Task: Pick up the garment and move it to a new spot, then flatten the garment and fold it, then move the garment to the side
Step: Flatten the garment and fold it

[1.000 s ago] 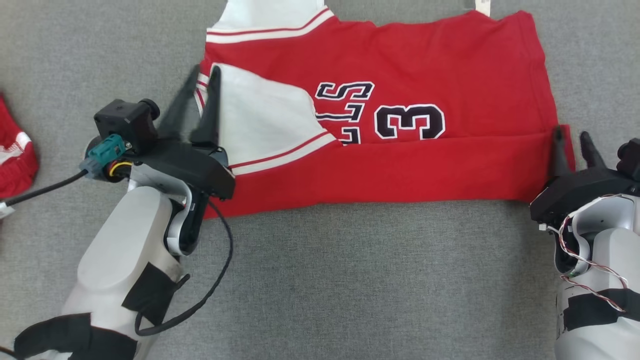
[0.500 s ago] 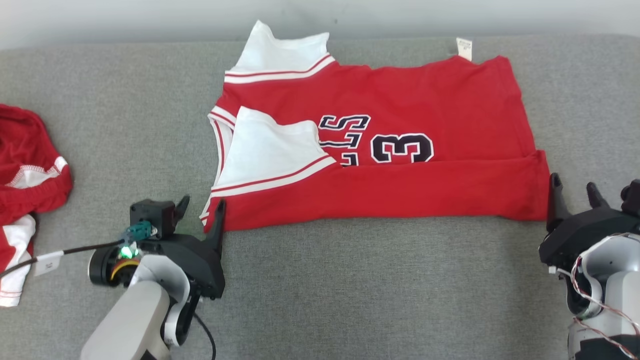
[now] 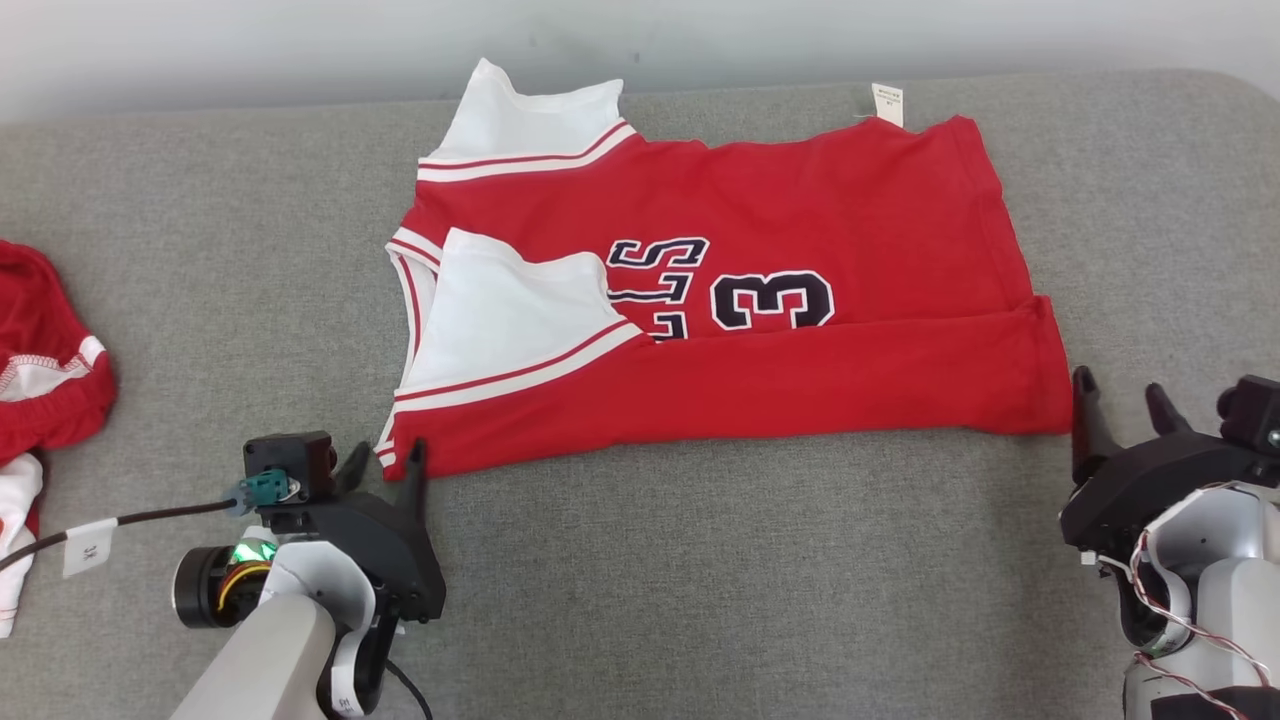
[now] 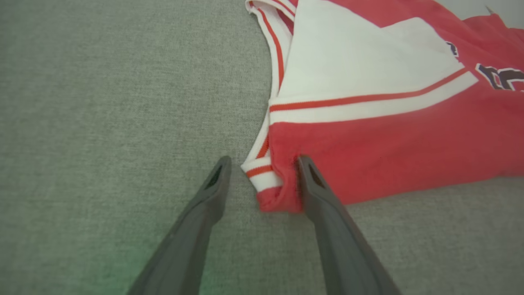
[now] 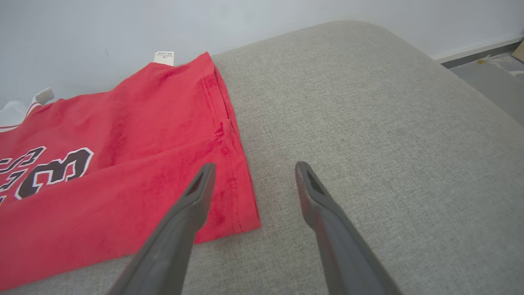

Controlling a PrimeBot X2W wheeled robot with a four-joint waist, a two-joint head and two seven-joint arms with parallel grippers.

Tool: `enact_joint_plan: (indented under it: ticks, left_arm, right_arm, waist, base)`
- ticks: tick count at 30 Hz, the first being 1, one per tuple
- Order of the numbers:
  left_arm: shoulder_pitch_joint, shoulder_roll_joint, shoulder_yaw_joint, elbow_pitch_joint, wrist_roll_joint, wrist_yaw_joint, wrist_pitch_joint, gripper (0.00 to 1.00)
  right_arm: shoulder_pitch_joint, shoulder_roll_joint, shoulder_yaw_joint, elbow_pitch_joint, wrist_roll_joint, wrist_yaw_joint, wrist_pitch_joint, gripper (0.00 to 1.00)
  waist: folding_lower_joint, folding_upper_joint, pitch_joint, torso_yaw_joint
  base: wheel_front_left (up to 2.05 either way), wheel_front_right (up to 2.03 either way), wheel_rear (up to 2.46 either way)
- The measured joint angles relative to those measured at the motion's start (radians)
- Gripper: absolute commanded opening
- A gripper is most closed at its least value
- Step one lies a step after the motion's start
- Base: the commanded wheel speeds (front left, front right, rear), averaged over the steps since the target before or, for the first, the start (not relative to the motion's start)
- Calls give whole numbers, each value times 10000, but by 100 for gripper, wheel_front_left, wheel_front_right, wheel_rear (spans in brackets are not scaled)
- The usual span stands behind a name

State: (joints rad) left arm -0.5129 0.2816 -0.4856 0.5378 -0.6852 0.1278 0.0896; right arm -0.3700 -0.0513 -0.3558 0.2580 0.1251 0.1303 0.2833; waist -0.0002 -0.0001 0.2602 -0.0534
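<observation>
Open passage lay across grey upholstered surface [image 3: 700, 580] in front of jersey [image 3: 850, 220]; second red garment [image 3: 45, 340] blocked far left; wall [image 3: 200, 50] closed off rear

**Grey padded top against a pale wall**

From where I stand, the grey padded surface [image 3: 640, 600] is the main thing in the room: a broad top covered in woven, felt-like cloth under soft, even light. Its far edge runs straight along a pale, bluish-white wall [image 3: 200, 50]. A small dark scuff [image 5: 107, 52] marks the wall just above that edge. The surface's far right corner is rounded and falls away. Beyond that corner lies a grey floor [image 5: 491, 78] with pale flecks, and a dark skirting strip [image 5: 475, 55] runs along the foot of the wall. A tan corner of something [image 5: 520, 49] shows beside the floor; I cannot tell what it is.
</observation>
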Motion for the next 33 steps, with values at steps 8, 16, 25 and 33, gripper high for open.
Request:
enact_joint_plan:
  ticks: [8, 16, 25, 33]
  left_arm:
    - [310, 6, -134, -454, -17, 38, -6, 0]
    - [491, -69, -111, -825, -29, 130, -265, 0]
    - [300, -81, -224, -903, -12, 40, -284, 0]
    - [295, -104, -288, -892, -130, -150, -307, 0]
  right_arm:
    - [123, 4, -100, -288, -798, 0, 272, 100]
    - [-53, 0, -253, 198, -713, 0, 514, 100]
    - [-928, -13, -412, 1555, -1229, 0, 449, 50]
    - [-1214, -19, -313, 2100, -1037, 0, 190, 0]
  waist:
    - [1, 0, 186, 46]
    - [1, 0, 486, 202]
    - [1, 0, 725, 399]
    - [2, 1, 636, 494]
  base:
    - [0, 0, 0]
    - [0, 0, 0]
    - [0, 0, 0]
    - [0, 0, 0]
